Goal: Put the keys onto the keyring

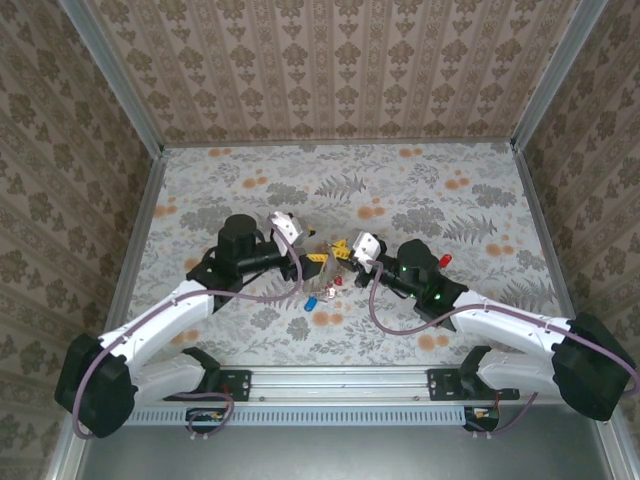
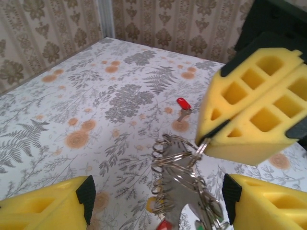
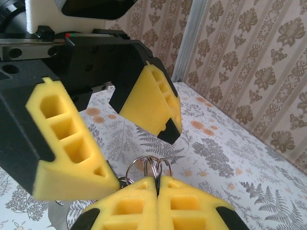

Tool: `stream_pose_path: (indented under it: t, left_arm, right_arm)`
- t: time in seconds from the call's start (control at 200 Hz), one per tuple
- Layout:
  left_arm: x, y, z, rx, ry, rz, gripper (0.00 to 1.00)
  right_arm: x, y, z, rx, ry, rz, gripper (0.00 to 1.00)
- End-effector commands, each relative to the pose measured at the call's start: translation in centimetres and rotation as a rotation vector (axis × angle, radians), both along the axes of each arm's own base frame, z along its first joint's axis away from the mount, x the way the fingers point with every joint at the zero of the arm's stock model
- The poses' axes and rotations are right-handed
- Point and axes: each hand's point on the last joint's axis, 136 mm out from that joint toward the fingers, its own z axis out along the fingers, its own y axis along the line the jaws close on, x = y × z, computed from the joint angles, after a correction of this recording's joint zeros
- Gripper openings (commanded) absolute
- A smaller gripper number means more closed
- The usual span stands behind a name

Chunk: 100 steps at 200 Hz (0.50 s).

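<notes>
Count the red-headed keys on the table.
2: one red key lies alone beyond the keyring; a second red key peeks out at its near edge. More may be hidden.

The left arm (image 1: 165, 320) and right arm (image 1: 510, 325) have white shells and black joints, each trailing a mauve cable (image 1: 252, 296). Yellow foam fingers (image 2: 230, 143) show square hollows.

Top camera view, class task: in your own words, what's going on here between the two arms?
The right gripper is shut on a loop of the keyring, holding its bundle of metal rings at the middle of the table. The left gripper is open and straddles that bundle. One red key lies loose on the table beyond them, not yet on the ring.
</notes>
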Motion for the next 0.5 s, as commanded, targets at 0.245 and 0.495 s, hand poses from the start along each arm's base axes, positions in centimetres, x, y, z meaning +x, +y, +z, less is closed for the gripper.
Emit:
stream_pose_path:
  t: [0.245,0.495]
  left_arm:
    - [1.99,0.23,3.12,-0.046,-0.018,0.109,0.67]
    - [2.4,0.39,3.28,-0.043,-0.01,0.133,0.67]
  right_arm:
    - [0.11,0.11,2.0,0.06,-0.043,-0.009,0.0]
    - [0.34,0.26,1.86,0.058,-0.039,-0.012,0.0]
